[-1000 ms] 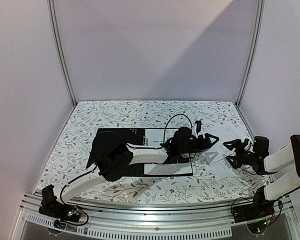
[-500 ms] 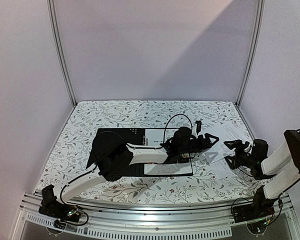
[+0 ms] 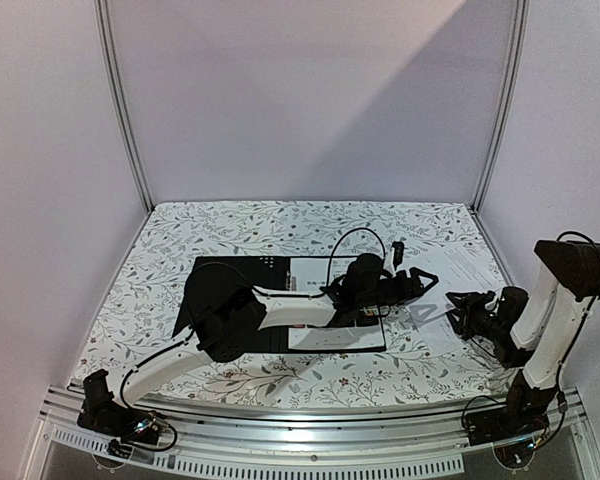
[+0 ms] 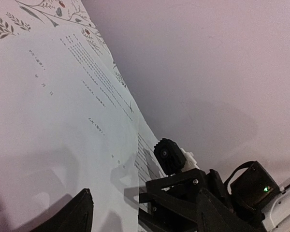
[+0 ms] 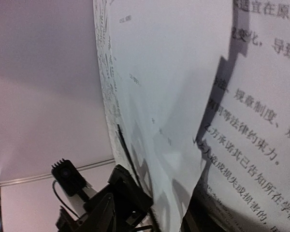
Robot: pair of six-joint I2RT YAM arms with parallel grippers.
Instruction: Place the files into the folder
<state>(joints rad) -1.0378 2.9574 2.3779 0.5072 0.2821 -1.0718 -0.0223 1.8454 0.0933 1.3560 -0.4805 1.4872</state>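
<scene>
White printed paper sheets [image 3: 468, 266] lie centre right.
Left gripper [image 3: 427, 281] gapes empty; right gripper [image 3: 456, 310] straddles a sheet edge, hold unclear.

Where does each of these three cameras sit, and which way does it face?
Top view: fixed above and behind the arms, looking down on the floral table; both arms show, left claw and right claw facing each other over printed sheets beside the open folder.
Left wrist: on the left arm, looking low across the sheets toward the right; its own finger shows at the bottom.
Right wrist: on the right arm, looking leftward across the sheets; its own finger shows below.
Shared: each wrist view catches the other claw.
</scene>
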